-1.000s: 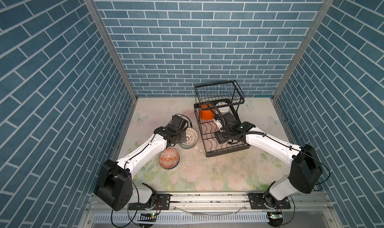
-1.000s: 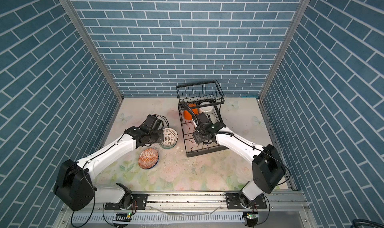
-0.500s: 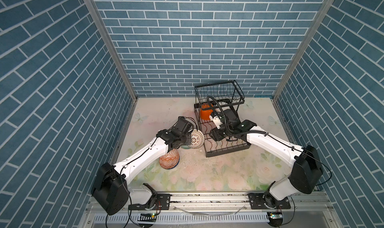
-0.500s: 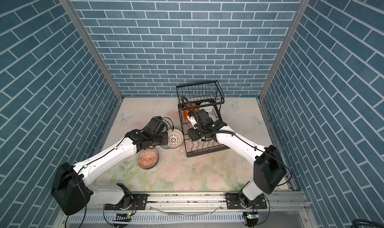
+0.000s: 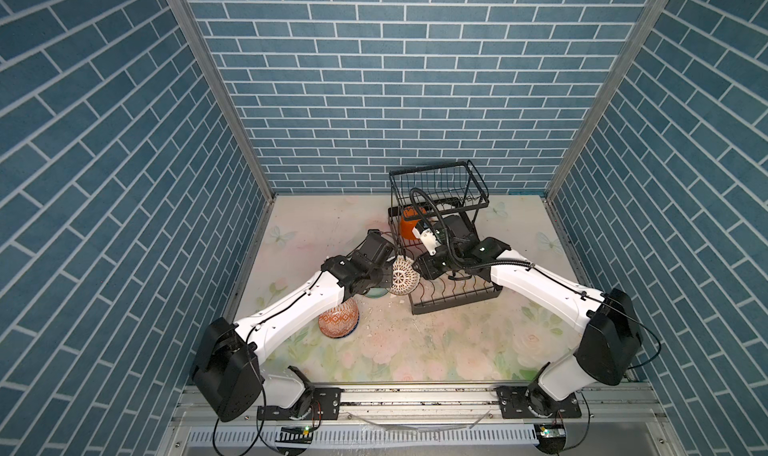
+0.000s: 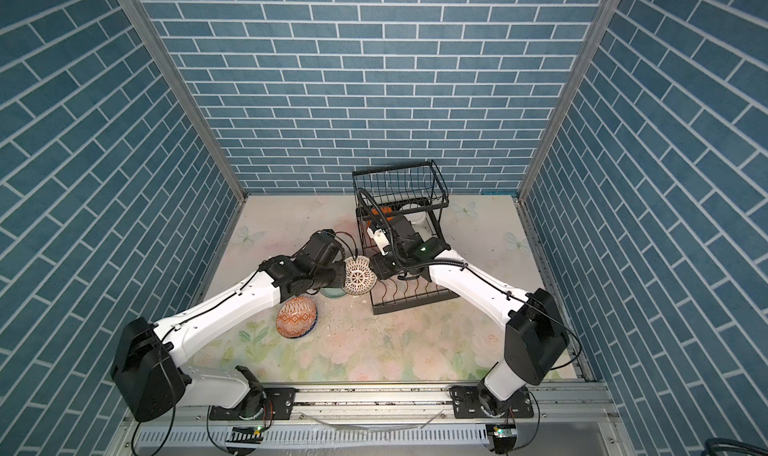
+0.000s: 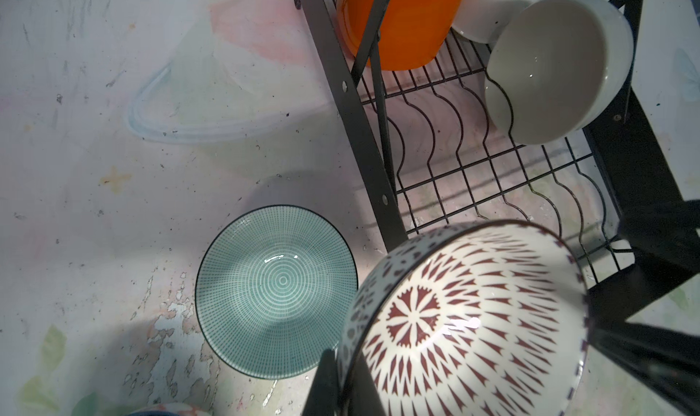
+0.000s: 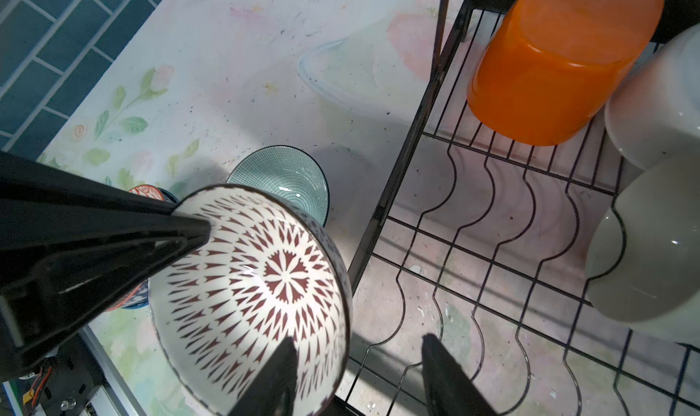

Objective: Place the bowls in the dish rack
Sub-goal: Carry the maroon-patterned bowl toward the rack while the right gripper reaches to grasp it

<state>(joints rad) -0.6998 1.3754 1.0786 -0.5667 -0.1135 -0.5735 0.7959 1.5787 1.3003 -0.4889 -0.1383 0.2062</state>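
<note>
We see the left gripper (image 5: 388,276) clenched on the rim of a red-patterned bowl (image 5: 402,274), holding it tilted in the air just left of the dish rack (image 5: 455,298), near the middle of both top views. In the left wrist view its fingers (image 7: 329,380) pinch the bowl's edge at the bottom of the frame.

The right gripper (image 8: 356,376) sits at the same bowl from the rack side. Its jaws stand apart, one finger over the bowl's inside and one outside the rim, over the rack's wires; we cannot tell whether they press the rim.

A pale green bowl (image 7: 276,291) stands upright on the table (image 5: 415,350), just beside the rack's left edge and partly under the held bowl. An orange-patterned bowl (image 5: 338,318) lies lower left of it, partly under the left arm in both top views.

In the rack, toward the upper part of the wrist frames, an orange bowl (image 7: 401,20) rests upside down, a white bowl (image 8: 655,103) is beside it, and a cream bowl (image 7: 557,69) leans on its side against a divider wire.
</note>
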